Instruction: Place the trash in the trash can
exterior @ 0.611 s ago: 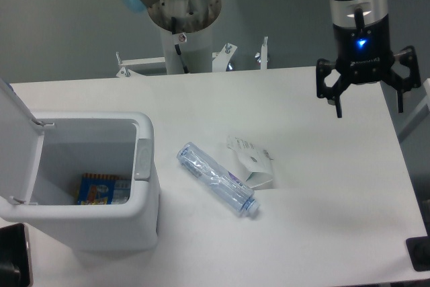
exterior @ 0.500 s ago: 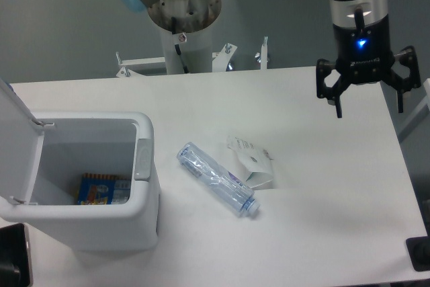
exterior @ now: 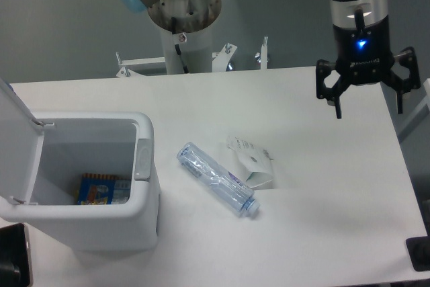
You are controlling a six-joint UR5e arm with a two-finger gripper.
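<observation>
At the left, the trash can (exterior: 144, 166) is seen with its lid (exterior: 17, 136) swung up and open; a colourful packet (exterior: 101, 189) is seen on its floor, its print too small to be read. A grey latch tab (exterior: 142, 159) is seen on the rim facing the table's middle. On the white table (exterior: 322, 233), just right of the can, the crushed plastic bottle (exterior: 216, 178) is laid diagonally, cap end toward the lower right; writing on its bluish label cannot be made out. The flattened paper carton (exterior: 252, 161) is found touching or just beside the bottle on its right. Nothing is placed between these items and the can. At the upper right, the gripper (exterior: 369, 107) is held above the table's far edge, well apart from the trash, its fingers spread wide and empty, a blue light lit on its body. No change from the earlier frames is seen.
</observation>
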